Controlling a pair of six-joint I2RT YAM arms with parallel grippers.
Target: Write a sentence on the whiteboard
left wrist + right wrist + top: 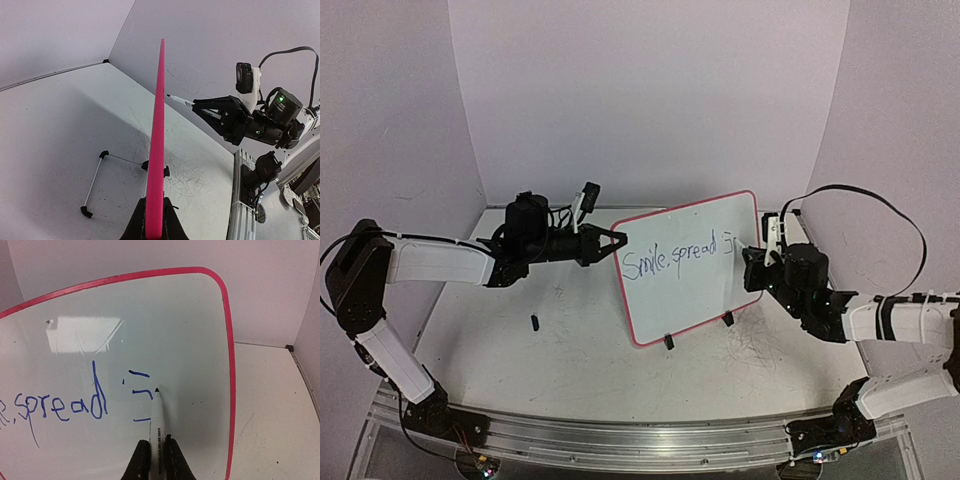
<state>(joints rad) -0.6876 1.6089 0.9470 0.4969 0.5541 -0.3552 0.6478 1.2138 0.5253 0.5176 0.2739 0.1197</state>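
Whiteboard (695,295) is standing mid-surface; my left jaws are pinching its left rim tight, steadying it against pen pressure. My right jaws are clamping the marker (156,415), tip meeting the board, extending the sentence (670,260) rightward past "spread".

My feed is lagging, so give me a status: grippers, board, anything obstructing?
Left gripper shut on whiteboard edge. Right gripper shut on marker, tip at the board. Sentence reads "Smile, spread", third word barely started. Nothing blocks the marker.
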